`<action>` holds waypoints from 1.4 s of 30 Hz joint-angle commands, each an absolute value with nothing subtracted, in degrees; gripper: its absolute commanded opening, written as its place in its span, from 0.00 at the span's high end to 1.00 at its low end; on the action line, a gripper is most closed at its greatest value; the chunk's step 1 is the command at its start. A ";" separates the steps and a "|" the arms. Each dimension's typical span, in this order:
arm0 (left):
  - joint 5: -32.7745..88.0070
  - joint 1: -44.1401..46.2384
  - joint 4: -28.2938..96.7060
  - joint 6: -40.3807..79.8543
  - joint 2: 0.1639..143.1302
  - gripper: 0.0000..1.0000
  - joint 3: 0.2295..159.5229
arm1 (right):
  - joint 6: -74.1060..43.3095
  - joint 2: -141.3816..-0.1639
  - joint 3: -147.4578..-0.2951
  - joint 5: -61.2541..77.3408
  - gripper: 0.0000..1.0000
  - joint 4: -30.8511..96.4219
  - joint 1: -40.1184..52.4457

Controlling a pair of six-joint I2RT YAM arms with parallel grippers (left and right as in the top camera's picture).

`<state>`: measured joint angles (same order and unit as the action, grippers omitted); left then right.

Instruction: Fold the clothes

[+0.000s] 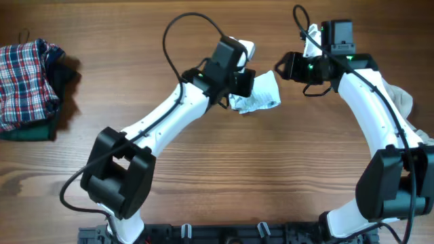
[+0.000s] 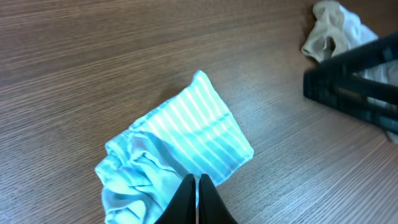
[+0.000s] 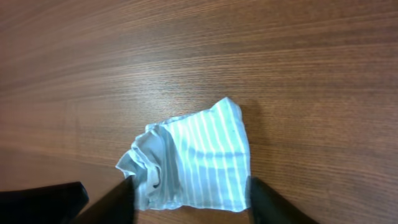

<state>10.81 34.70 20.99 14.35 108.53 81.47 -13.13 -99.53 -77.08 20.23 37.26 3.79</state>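
Observation:
A small light-blue striped cloth (image 1: 259, 96) lies crumpled on the wooden table at the middle back. It also shows in the left wrist view (image 2: 186, 149) and the right wrist view (image 3: 199, 162). My left gripper (image 1: 247, 85) sits at the cloth's left edge, and its fingers (image 2: 198, 182) are pressed together in the air above the cloth. My right gripper (image 1: 281, 68) hovers just right of the cloth, open, and its fingers (image 3: 189, 183) straddle it without touching.
A pile of plaid and dark green clothes (image 1: 27, 78) sits at the far left. A pale crumpled garment (image 1: 401, 100) lies at the right under my right arm and also shows in the left wrist view (image 2: 329, 31).

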 commanded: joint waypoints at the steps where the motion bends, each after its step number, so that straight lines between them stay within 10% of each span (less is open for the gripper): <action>1: 7.81 35.86 20.18 12.36 111.02 0.96 81.38 | -13.54 -100.55 -75.72 16.34 0.95 37.17 4.43; 42: -4.62 38.98 26.52 12.38 113.43 0.96 81.38 | -11.97 -106.74 -75.61 11.60 0.96 37.78 4.49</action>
<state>-2.85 39.00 26.68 13.52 116.33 81.47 -12.75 -105.84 -76.20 12.78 37.50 4.34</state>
